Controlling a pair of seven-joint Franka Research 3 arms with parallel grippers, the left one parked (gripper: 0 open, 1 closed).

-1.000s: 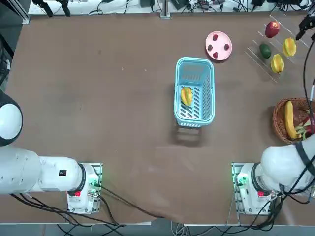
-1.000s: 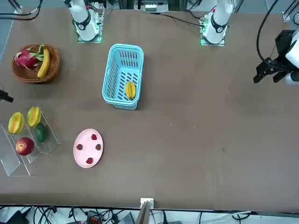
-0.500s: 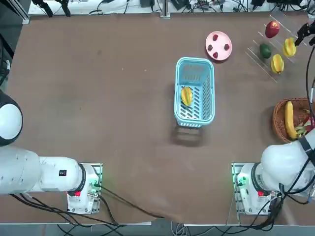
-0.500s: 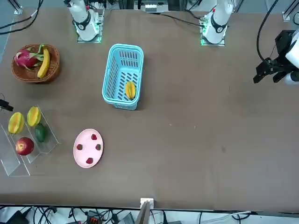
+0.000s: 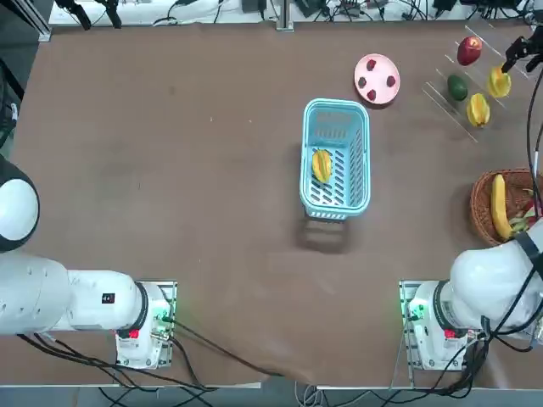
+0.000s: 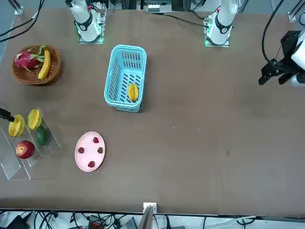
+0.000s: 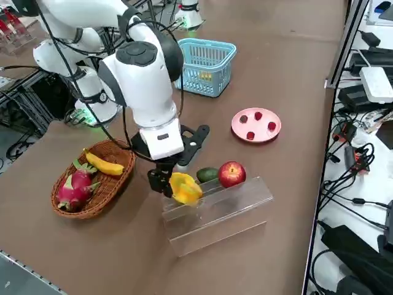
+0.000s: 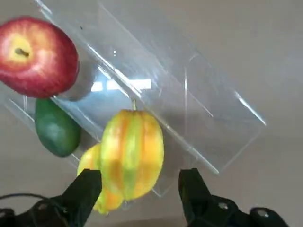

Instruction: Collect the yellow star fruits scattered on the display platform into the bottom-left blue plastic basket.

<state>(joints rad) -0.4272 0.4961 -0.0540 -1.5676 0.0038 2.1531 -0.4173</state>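
Brown table; clear platform's edges (image 8: pixel 199 99) faint.

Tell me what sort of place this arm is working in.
Probably a robotics lab: the right gripper, open, is above star fruits on a clear stand, with loose cables beyond the table.

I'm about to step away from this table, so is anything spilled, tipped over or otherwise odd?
Nothing stands out: the pink plate and blue basket sit flat, the fruit on the clear stand looks whole, and the right gripper is open over it.
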